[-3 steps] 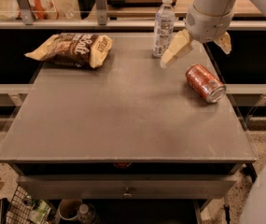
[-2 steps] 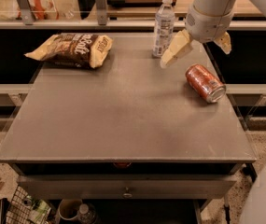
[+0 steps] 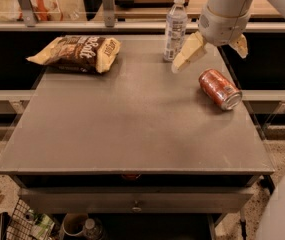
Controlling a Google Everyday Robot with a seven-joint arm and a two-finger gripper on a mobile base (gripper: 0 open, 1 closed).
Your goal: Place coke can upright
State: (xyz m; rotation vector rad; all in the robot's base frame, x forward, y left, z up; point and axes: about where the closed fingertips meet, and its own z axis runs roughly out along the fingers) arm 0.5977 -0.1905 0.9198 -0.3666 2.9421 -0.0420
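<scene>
1. Grey bench [image 3: 132,124], taken from its near edge towards the far one.
2. Close to the right edge, roughly midway between the near and far edges: coke can [image 3: 220,88], lying on its side, one silver end turned towards the near right corner. Not upright, so goal unmet.
3. Just beyond the can and above it: end effector [image 3: 213,53], spread wide and holding nothing, clear of the can.
4. Along the far edge, right of its middle: water bottle [image 3: 175,28], standing upright just beside the end effector. Near the far left corner: chip bag [image 3: 77,53], lying flat, well apart from the can.
5. Judged as early in the task, with no grasp made. Left to do: come down over the can, close on it, tip it onto a silver end, let go with it standing on the bench.
</scene>
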